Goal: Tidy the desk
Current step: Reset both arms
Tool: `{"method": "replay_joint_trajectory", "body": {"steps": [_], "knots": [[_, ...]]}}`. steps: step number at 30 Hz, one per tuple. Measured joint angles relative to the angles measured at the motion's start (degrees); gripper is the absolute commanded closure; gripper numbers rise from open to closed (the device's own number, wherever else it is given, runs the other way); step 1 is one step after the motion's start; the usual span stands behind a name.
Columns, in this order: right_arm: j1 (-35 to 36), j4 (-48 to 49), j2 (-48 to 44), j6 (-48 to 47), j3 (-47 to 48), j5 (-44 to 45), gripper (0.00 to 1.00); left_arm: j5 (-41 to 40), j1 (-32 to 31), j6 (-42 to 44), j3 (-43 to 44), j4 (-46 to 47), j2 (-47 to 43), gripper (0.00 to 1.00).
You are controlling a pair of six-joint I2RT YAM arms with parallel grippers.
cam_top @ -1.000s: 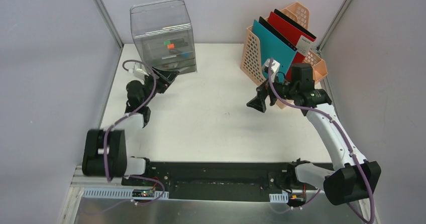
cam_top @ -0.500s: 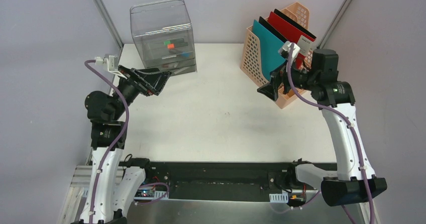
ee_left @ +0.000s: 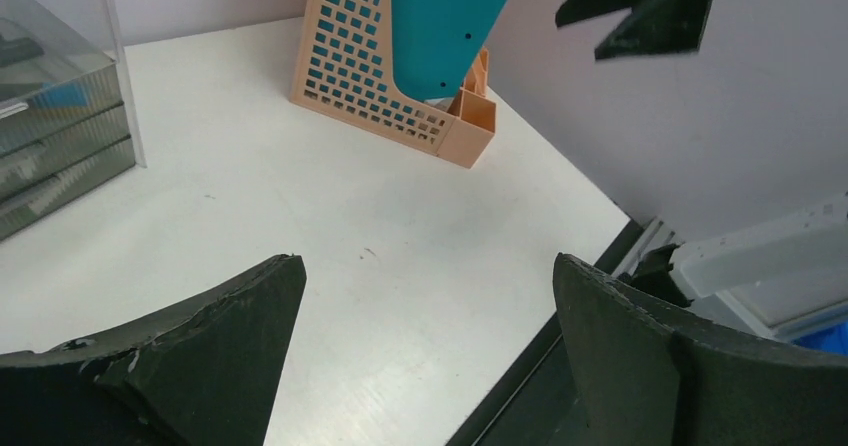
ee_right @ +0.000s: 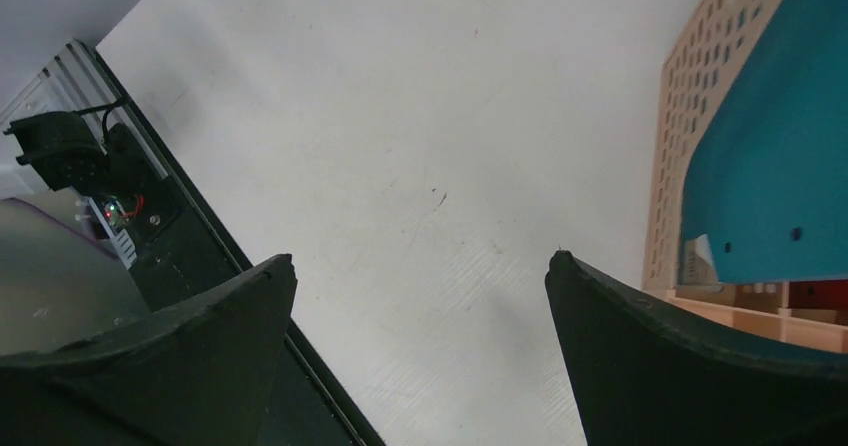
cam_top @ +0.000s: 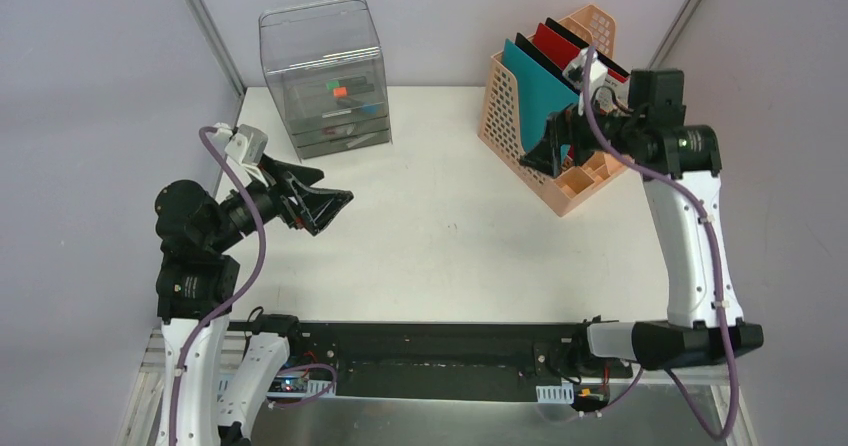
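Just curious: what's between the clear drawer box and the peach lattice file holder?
Only bare white desk between clear drawer box and peach file holder, top view.

Plain grey walls (cam_top: 90, 116) with aluminium corner posts (cam_top: 208, 28)

desk (cam_top: 440, 226): white, matt, smooth, faint scuffs. drawer unit (cam_top: 320, 56): clear glossy plastic. file rack (cam_top: 507, 106): peach perforated plastic, matt. teal folder (cam_top: 535, 91): smooth. left gripper (ee_left: 428, 261): black, matt, rough-edged.
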Motion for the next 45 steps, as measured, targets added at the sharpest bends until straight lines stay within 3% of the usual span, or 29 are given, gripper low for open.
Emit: {"method": "replay_joint_trajectory", "body": {"steps": [7, 13, 19, 27, 34, 45], "knots": [[-7.89, -7.43, 11.28, -0.46, 21.75, -4.83, 0.01, -4.52, -2.95, 8.28, -1.57, -3.23, -3.06, 0.01], [-18.14, -7.65, 11.17, 0.92, 25.4, -8.52, 0.01, -7.93, -3.19, 11.93, -1.7, -5.18, -2.25, 0.01], [-18.93, -7.37, 9.2, 3.08, 26.08, -9.22, 0.01, -8.24, -3.19, 11.28, 4.07, -5.66, 5.68, 0.01], [-18.21, -6.03, 8.55, 13.49, 36.89, -3.67, 0.01, -8.02, -3.19, 7.1, 15.56, -6.38, 11.96, 0.01], [-18.21, -6.03, 5.7, 15.06, 35.89, -2.89, 0.01, -7.08, -3.19, 3.82, 23.41, -5.55, 12.26, 0.01], [-18.21, -5.57, 0.7, 15.1, 24.26, -7.56, 0.01, -7.02, -3.19, 3.02, 23.12, -7.04, 10.03, 0.01]]}}
